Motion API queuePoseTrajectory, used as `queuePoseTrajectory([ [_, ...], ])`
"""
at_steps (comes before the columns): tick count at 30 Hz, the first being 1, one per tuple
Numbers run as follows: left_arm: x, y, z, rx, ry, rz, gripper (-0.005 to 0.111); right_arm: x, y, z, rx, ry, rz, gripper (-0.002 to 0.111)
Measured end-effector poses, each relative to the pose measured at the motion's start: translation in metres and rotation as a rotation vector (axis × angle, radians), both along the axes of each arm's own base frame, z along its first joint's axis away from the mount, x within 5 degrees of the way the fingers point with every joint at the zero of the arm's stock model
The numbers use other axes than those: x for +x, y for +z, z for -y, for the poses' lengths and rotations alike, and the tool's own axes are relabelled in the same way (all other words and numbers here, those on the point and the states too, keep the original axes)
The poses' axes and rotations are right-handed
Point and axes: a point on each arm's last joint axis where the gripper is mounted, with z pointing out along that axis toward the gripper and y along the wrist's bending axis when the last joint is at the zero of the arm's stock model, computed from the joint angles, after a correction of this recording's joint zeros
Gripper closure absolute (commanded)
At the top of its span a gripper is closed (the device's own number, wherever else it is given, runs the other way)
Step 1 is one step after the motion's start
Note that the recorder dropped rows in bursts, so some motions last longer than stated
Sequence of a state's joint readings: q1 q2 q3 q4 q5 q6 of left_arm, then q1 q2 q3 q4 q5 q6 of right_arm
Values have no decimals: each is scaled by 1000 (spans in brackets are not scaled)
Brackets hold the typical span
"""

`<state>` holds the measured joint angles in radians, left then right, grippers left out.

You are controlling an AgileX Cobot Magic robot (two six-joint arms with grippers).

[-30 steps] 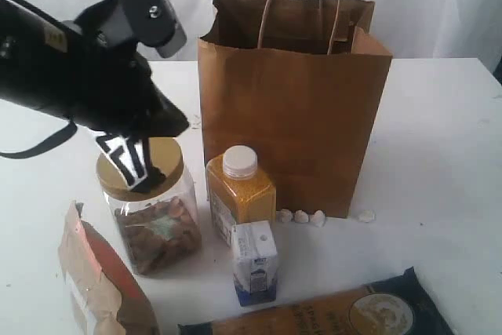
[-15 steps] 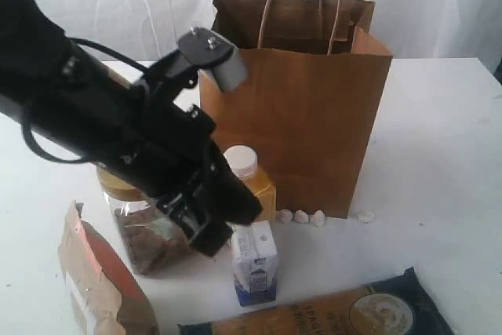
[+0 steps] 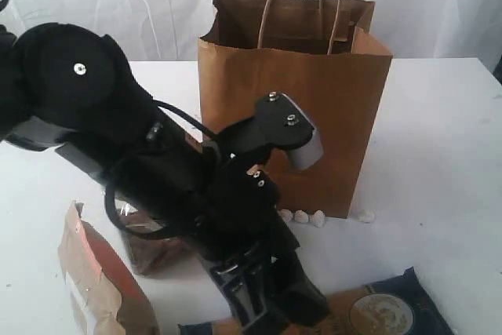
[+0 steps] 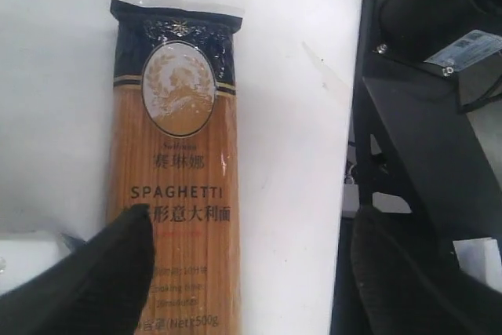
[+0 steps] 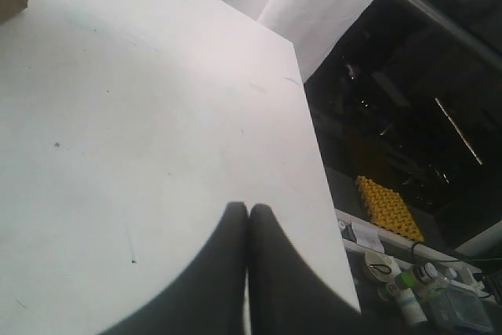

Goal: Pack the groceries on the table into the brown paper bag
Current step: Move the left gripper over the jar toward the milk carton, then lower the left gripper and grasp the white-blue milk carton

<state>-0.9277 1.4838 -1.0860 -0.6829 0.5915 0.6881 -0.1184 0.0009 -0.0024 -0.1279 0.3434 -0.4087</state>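
Note:
The long dark-blue-and-tan spaghetti packet (image 4: 176, 154) lies flat near the table's front edge (image 3: 376, 311). My left gripper (image 4: 251, 272) hovers over its lower end, open, with nothing between the fingers; one finger (image 4: 110, 272) overlaps the packet's side. In the exterior view the left arm (image 3: 196, 194) hides the bottle and carton and most of the clear jar (image 3: 149, 250). The orange-brown pouch (image 3: 94, 280) stands at the front left. Behind them the brown paper bag (image 3: 314, 115) stands upright and open. My right gripper (image 5: 249, 211) is shut and empty above bare table (image 5: 118, 115).
Small white pebble-like bits (image 3: 302, 216) lie at the bag's foot. Beyond the table's edge in the right wrist view sit a yellow tray (image 5: 388, 209) and bottles on a shelf (image 5: 416, 288). Dark robot hardware (image 4: 439, 100) stands just off the table's edge beside the packet.
The left arm swung from above the jar's lid down and rightwards to the front of the table, over the spaghetti packet. Its jaws went from shut to open. The right gripper stayed put.

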Motion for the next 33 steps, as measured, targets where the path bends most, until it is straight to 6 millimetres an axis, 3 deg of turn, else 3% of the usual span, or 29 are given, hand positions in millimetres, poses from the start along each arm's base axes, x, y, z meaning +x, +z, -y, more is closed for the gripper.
queuePoseTrajectory([
  [15, 33, -23, -20, 327, 655, -82, 37, 0, 0, 0, 0, 0, 0, 108],
  [24, 51, -40, 7, 340, 776, -183, 33, 0, 0, 0, 0, 0, 0, 108],
  [33, 58, -47, 18, 271, 798, -199, 33, 0, 0, 0, 0, 0, 0, 108],
])
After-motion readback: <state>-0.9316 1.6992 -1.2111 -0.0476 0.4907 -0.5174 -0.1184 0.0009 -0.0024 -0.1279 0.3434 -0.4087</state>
